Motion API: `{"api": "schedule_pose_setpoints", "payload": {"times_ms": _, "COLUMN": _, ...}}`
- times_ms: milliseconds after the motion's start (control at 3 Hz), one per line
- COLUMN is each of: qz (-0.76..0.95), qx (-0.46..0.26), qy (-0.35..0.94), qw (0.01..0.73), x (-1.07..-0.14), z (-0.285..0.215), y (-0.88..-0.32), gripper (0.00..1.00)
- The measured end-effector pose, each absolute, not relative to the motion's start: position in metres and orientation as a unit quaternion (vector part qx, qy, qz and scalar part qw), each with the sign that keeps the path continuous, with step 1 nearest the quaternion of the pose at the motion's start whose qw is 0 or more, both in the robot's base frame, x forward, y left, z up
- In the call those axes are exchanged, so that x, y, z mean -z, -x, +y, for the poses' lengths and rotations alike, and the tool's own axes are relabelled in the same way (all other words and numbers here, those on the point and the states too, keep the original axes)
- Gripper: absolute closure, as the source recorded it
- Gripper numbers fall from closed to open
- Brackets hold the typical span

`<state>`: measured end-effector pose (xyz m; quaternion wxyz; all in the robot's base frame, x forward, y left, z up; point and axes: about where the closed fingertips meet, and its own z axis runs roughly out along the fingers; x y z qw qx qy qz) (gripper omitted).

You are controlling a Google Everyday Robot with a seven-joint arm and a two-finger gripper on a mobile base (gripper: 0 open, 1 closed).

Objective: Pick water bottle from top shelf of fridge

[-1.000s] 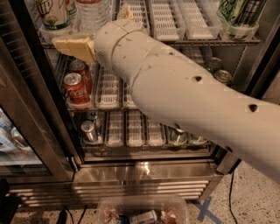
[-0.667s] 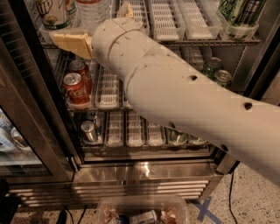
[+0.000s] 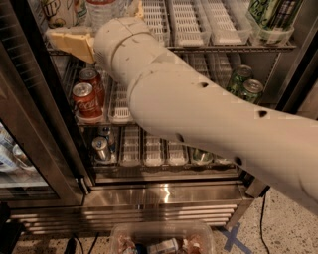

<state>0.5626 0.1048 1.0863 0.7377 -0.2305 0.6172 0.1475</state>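
Observation:
The water bottle (image 3: pixel 102 11), clear and ribbed with a red-edged label band, stands on the top shelf (image 3: pixel 228 47) of the fridge (image 3: pixel 164 196), cut off by the upper edge of the view. My gripper (image 3: pixel 105 25) is at that shelf's front and open. One tan finger (image 3: pixel 72 43) lies left of and below the bottle, and the other finger (image 3: pixel 139 8) pokes up on its right. My thick beige arm (image 3: pixel 198 114) runs in from the lower right and hides the bottle's base.
A white-and-green printed bottle (image 3: pixel 62 10) stands left of the water bottle; green bottles (image 3: pixel 271 15) are at the top right. Red cans (image 3: pixel 85 96), green cans (image 3: pixel 246 82) and silver cans (image 3: pixel 102 146) fill lower racks. The dark door frame (image 3: pixel 44 104) rises on the left, and a plastic tub (image 3: pixel 164 238) sits below.
The arm has pushed a little up and to the left, carrying the tan finger higher toward the top shelf beside the water bottle.

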Motion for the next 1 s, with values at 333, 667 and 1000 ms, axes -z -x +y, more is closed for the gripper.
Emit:
{"api": "schedule_pose_setpoints", "payload": {"times_ms": 333, "qz": 0.613, "qx": -0.134, "qy": 0.229, "qw": 0.744, "x": -1.086, "z": 0.108, "y": -0.568, "gripper": 0.19}}
{"api": "schedule_pose_setpoints", "payload": {"times_ms": 667, "qz": 0.608, "qx": -0.119, "qy": 0.227, "qw": 0.752, "x": -1.089, "z": 0.108, "y": -0.575, "gripper": 0.36}}
{"api": "schedule_pose_setpoints", "payload": {"times_ms": 1000, "qz": 0.602, "qx": -0.095, "qy": 0.224, "qw": 0.761, "x": -1.094, "z": 0.105, "y": -0.582, "gripper": 0.30}}
